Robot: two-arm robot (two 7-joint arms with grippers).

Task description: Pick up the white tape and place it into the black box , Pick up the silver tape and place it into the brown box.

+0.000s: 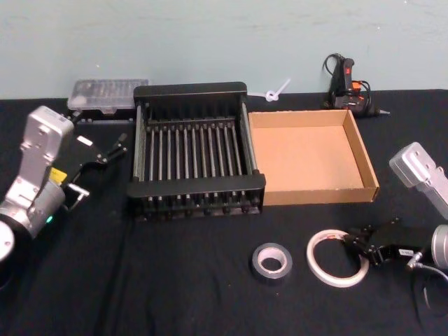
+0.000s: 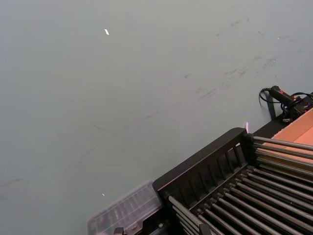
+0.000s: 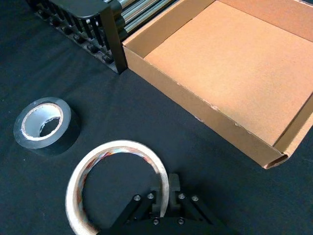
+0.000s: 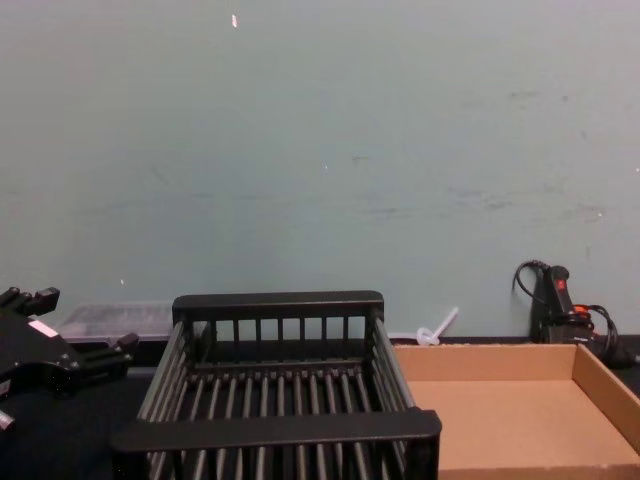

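A: Where is the white tape (image 1: 337,257) lying?

B: It is lying flat on the black counter (image 1: 189,280), in front of the brown box (image 1: 371,168) and just right of the silver tape (image 1: 271,262), apart from it. The right hand (image 1: 359,246) is sitting at the ring's right side. In the right wrist view the fingers (image 3: 161,188) are straddling the band of the white tape (image 3: 117,183), one inside the ring and one outside, narrowly parted. They are standing at or very near the band; a firm pinch cannot be confirmed, and the ring is not lifted.

A: Which step is in hand?

B: By judgement, the first one: gripping the white tape. Both rolls are on the counter and the black box (image 1: 194,89) and brown box are holding nothing.

A: What is the next move calling for?

B: The fingers closing fully on the thin band, then a straight lift. The ring is wide and thin, so it is likely to swing or tilt in a one-sided grip. The carry is then running leftward past the brown box to the black box, high enough to clear its thick rim, with the release over the barred bottom.

A: And the left arm?

B: The left hand (image 1: 98,155) is waiting beside the black box's left wall, fingers parted and holding nothing. The silver tape (image 3: 46,125) is waiting untouched.
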